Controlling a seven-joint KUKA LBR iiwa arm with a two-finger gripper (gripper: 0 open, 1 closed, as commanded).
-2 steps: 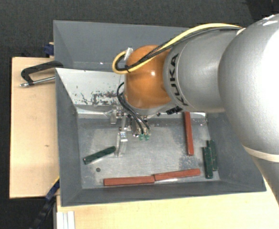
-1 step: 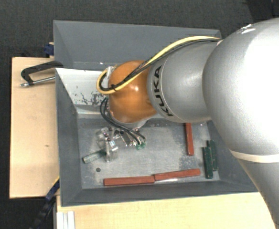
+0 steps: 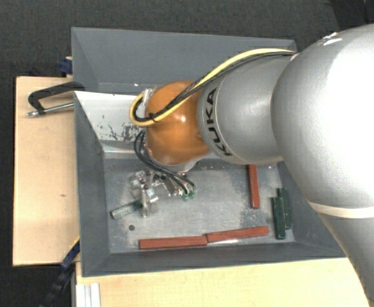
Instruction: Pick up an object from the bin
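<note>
My gripper is low in the left half of the bin, just below the orange cover on the wrist. A small grey metal piece lies on the bin floor right at its lower left, touching or nearly touching it. Two long red-brown sticks lie end to end along the front wall, one below the gripper and the other to its right.
A third red-brown stick lies lengthwise towards the right side, with a dark green bar beside it near the right wall. The big grey arm covers the upper right of the bin. A tiny dark speck sits left of centre.
</note>
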